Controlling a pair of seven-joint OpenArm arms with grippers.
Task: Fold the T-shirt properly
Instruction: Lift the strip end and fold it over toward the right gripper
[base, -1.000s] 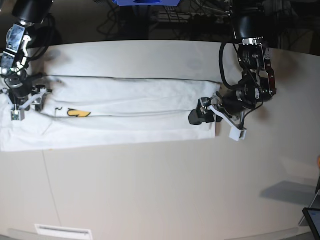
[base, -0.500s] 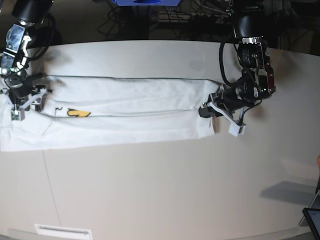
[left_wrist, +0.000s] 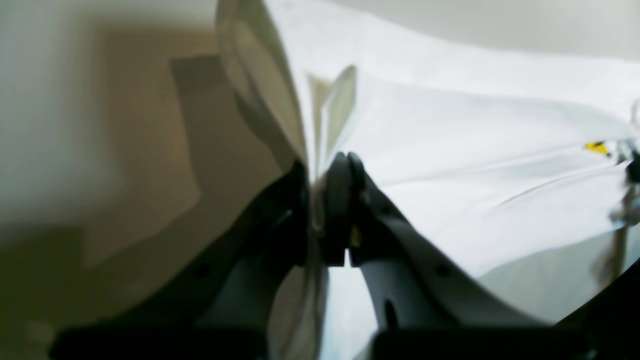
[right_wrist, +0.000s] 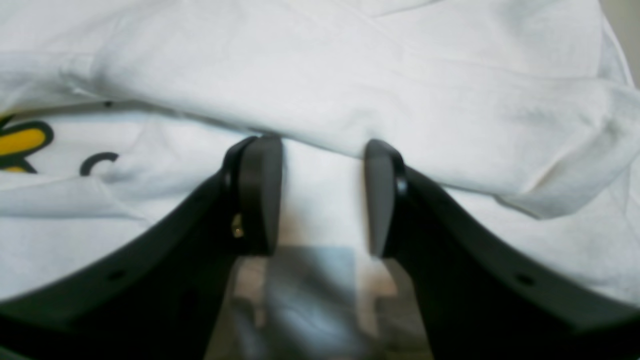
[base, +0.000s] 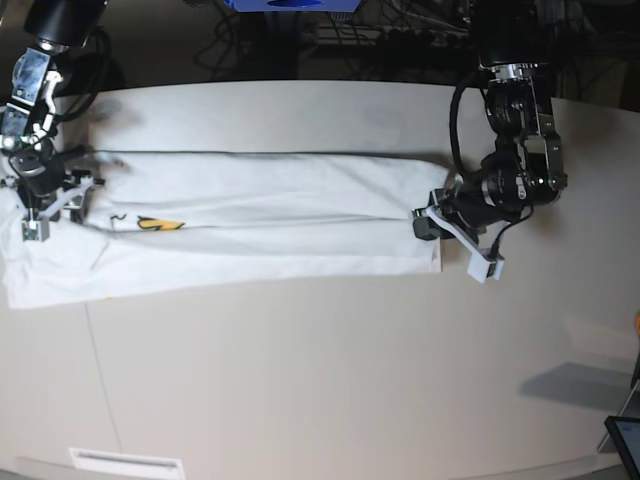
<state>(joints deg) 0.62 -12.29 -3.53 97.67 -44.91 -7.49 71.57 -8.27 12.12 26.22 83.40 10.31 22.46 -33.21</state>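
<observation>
The white T-shirt (base: 250, 225) lies folded into a long strip across the table, with a bit of yellow print (base: 158, 224) near its left end. At the strip's right edge my left gripper (base: 428, 225) is shut on the cloth. The left wrist view shows the left gripper (left_wrist: 320, 170) with its black fingers pressed together on a raised edge of the T-shirt (left_wrist: 450, 150). My right gripper (base: 50, 210) rests on the shirt's left end. In the right wrist view the right gripper (right_wrist: 320, 150) is open, with its tips against a fold of the T-shirt (right_wrist: 350, 75).
The beige table (base: 320, 380) extends well in front of the shirt. A dark device corner (base: 625, 440) pokes in at the bottom right. A white label (base: 125, 463) sits at the front edge. Cables and a blue object (base: 290, 4) lie behind the table.
My left gripper went from open to shut on the shirt's right edge and drew it slightly to the right, pulling the strip straighter. The right arm stayed put.
</observation>
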